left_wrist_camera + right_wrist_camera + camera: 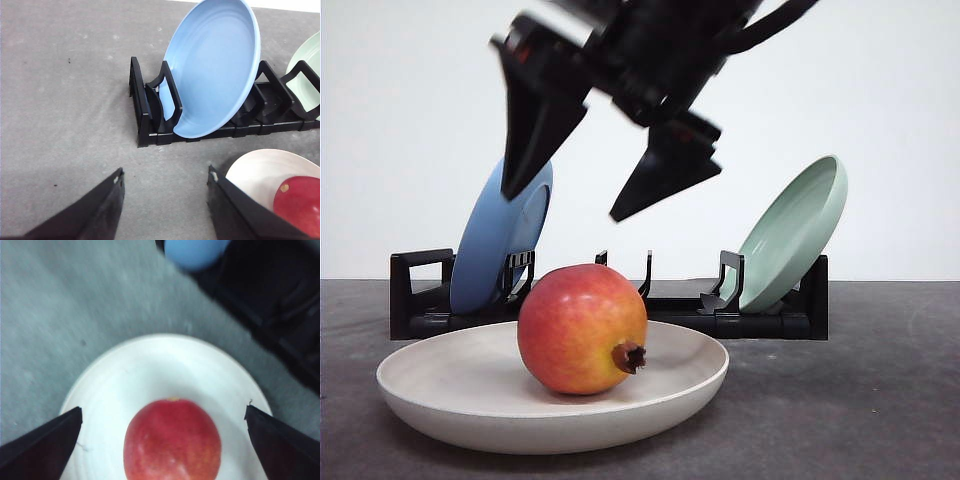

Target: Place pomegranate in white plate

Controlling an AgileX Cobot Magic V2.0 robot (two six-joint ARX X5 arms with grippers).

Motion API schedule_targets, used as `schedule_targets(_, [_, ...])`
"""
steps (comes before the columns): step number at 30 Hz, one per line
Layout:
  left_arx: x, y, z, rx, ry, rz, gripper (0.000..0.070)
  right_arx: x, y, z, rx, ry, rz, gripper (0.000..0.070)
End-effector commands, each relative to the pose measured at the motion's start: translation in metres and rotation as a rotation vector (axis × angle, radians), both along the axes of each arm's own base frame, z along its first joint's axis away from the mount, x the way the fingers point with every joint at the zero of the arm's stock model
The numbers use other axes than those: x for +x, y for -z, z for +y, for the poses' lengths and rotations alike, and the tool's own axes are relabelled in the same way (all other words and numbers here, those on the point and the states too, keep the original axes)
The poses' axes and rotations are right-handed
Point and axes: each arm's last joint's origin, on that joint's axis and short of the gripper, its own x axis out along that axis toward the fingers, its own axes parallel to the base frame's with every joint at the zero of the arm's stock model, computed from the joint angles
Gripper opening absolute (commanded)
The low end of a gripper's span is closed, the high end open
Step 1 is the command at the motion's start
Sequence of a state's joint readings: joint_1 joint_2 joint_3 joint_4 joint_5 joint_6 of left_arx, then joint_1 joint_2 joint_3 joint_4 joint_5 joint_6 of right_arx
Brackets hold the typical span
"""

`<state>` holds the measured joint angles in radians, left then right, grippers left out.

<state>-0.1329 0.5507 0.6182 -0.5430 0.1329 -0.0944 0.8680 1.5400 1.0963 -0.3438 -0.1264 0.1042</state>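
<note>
The pomegranate point(582, 328) lies in the white plate point(440, 385) on the grey bench point(880, 400), its dark crown turned to the side. The right pincer point(595, 170) hangs above the fruit without touching it, its fingers wide apart. In the left wrist view, the left pincer point(165, 197) is spread too, with the pomegranate just beside one finger.

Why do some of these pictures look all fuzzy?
Front view: the black open gripper overhead is smeared, while the round red-orange pomegranate is sharp. Right wrist view: everything is soft, including the wide white plate. Left wrist view: crisp on the tilted blue plate.
</note>
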Motion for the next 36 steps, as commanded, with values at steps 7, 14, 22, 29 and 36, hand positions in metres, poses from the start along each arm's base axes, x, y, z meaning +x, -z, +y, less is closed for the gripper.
schedule_targets(7, [0.001,-0.003,0.000,0.000,-0.003,-0.012,0.0313,-0.018,0.012,-0.048,0.082,0.014,-0.030,0.0602])
schedule_targets(14, [0.001,-0.003,0.000,0.000,-0.003,-0.008,0.0313,-0.021,0.012,-0.114,0.095,0.146,0.029,0.0602])
schedule_targets(22, [0.001,-0.003,0.000,0.000,-0.003,-0.008,0.0313,-0.023,-0.004,-0.173,0.080,0.313,0.010,0.0602])
schedule_targets(29, [0.001,-0.003,0.000,0.000,-0.003,-0.007,0.0313,-0.029,-0.012,-0.203,0.075,0.440,-0.006,0.0602])
schedule_targets(36, [0.001,-0.003,0.000,0.000,-0.003,-0.007,0.0313,-0.032,-0.015,-0.210,0.082,0.478,-0.028,0.0602])
